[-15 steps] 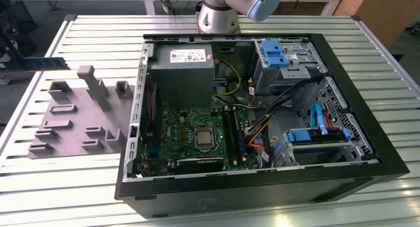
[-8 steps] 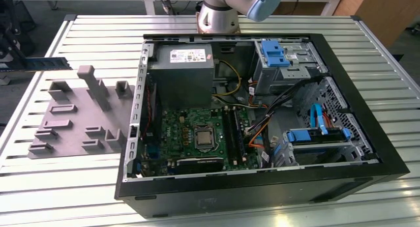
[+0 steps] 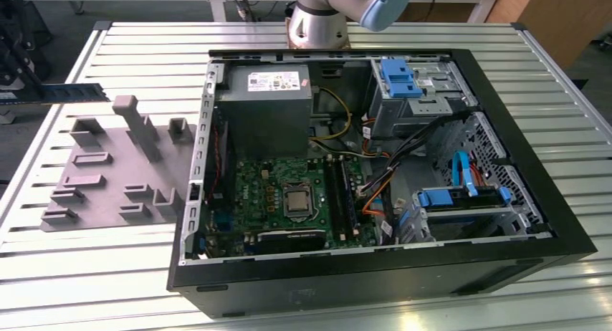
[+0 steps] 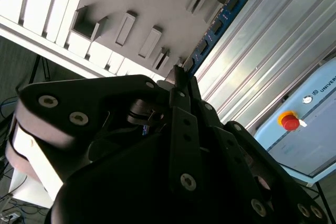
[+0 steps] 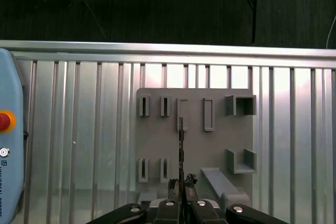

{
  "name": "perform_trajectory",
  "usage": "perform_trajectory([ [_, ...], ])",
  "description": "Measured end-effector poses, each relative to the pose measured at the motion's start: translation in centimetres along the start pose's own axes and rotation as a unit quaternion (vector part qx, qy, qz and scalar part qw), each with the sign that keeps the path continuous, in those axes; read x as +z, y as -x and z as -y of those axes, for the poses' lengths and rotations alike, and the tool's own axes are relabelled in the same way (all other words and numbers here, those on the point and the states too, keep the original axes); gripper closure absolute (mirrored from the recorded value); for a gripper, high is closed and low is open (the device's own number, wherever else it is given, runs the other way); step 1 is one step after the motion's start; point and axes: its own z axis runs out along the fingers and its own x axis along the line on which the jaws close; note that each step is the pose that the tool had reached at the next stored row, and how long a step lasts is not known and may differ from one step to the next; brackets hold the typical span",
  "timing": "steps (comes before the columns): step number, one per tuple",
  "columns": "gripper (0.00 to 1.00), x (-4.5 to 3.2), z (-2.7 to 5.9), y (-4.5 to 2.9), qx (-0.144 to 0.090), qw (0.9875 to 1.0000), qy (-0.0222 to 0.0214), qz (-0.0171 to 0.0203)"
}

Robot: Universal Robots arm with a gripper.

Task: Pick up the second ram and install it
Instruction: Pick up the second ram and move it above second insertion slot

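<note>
Lettering marks the blue pendant and the power supply's label.

the gripper, clamped on the second ram, hung over the grey fixture plate, above its upright blocks. bare slatted table lay open around the plate. the case wall stood between the plate and the motherboard. the case was open on top, but the power supply rose beside the board. drive cages and a tangle of cables crowded it on the exterior view's right.
</note>
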Motion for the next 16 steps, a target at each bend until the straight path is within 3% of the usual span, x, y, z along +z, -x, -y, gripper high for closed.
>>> perform_trajectory([
  [16, 0.86, -0.03, 1.01, -0.01, 0.000, 1.0000, -0.0001, 0.0000],
])
